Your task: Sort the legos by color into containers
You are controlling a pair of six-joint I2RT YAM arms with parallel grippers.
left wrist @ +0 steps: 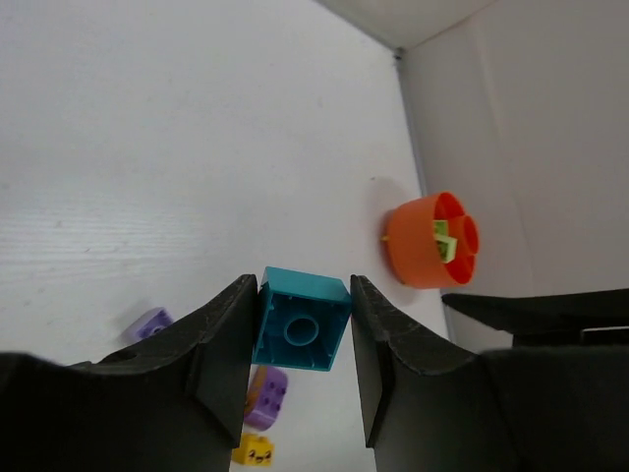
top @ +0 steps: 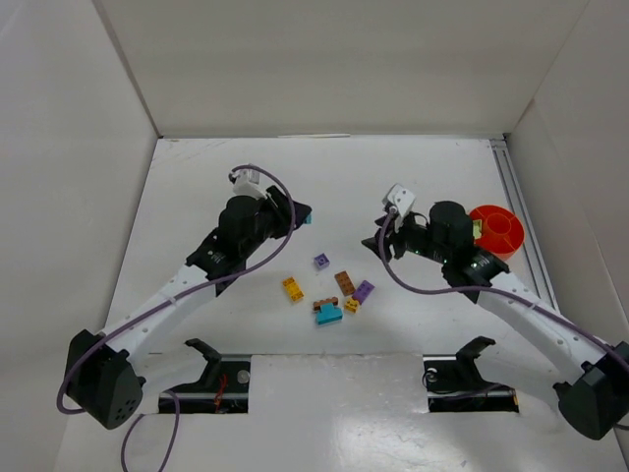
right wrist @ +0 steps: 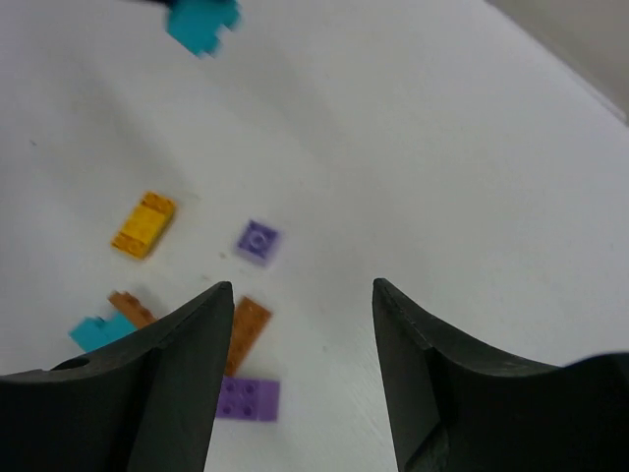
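One teal lego [left wrist: 300, 323], underside camera-ward, seemingly square

Nothing here can be read: no words, numbers or brand marks.
The only print I can spot is a few tiny dark marks on the side of the yellow brick [left wrist: 254, 450] at the bottom of the left wrist view, and they are too small and blurred to tell whether they are letters or just a pattern.
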